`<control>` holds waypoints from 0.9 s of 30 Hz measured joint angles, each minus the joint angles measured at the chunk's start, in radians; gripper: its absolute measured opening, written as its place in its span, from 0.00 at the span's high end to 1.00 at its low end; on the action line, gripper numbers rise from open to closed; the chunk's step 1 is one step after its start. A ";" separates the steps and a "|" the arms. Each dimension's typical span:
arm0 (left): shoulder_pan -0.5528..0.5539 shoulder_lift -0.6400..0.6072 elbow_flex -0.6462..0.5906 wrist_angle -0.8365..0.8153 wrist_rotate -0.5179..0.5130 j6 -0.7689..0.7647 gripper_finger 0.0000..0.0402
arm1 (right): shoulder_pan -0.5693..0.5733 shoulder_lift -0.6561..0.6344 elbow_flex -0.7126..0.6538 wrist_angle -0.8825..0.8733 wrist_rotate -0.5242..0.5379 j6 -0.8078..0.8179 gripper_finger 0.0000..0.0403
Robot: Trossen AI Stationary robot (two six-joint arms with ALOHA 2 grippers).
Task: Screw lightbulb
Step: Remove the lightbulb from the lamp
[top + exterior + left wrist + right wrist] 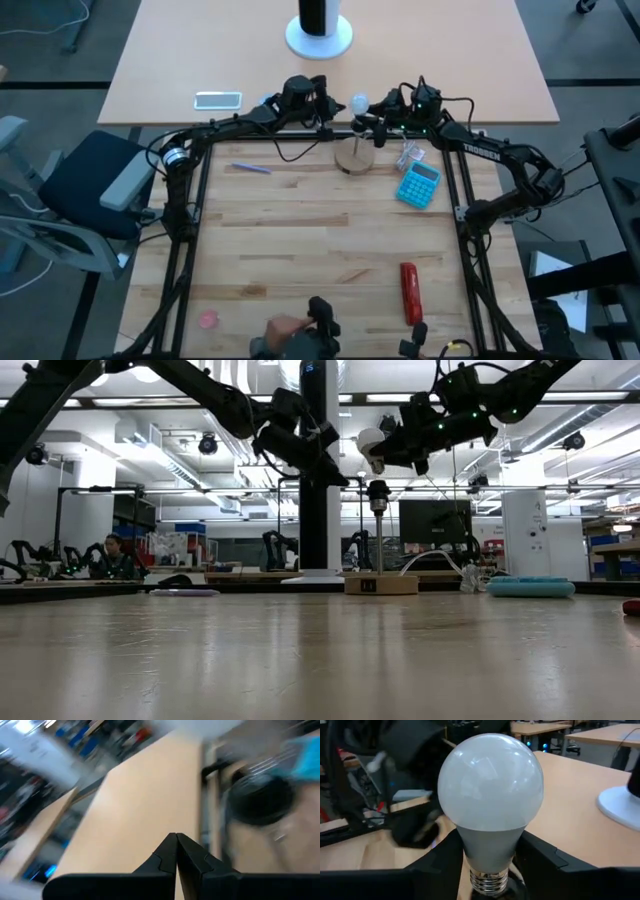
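The right tool (372, 110) grips the lightbulb (359, 102) by its grey neck, a finger (547, 857) on each side, the white globe pointing up and the screw end down. In the high view the bulb is held in the air at the table's 12 o'clock edge, just above the dark-topped post (378, 495) of the round wooden disc (354, 158). In the low view it sits at 12 o'clock of the post's top, apart from it. The left tool (322, 108), clenched shut and empty, hangs at 9 o'clock of the bulb. A blue calculator (418, 185) lies at 4 o'clock of the disc.
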 joint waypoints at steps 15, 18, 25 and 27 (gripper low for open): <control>0.071 -0.038 0.000 0.090 -0.122 -0.234 1.00 | 0.116 -0.117 0.000 -0.604 -0.047 -0.190 0.62; 0.069 -0.040 0.000 0.098 -0.110 -0.240 1.00 | 0.119 -0.101 0.000 -0.730 -0.047 -0.202 0.61; 0.060 -0.041 0.000 0.100 -0.094 -0.275 1.00 | 0.155 -0.035 -0.007 -0.949 -0.036 -0.303 0.62; 0.060 -0.041 0.000 0.100 -0.094 -0.282 1.00 | 0.179 -0.008 -0.009 -0.960 -0.018 -0.320 0.63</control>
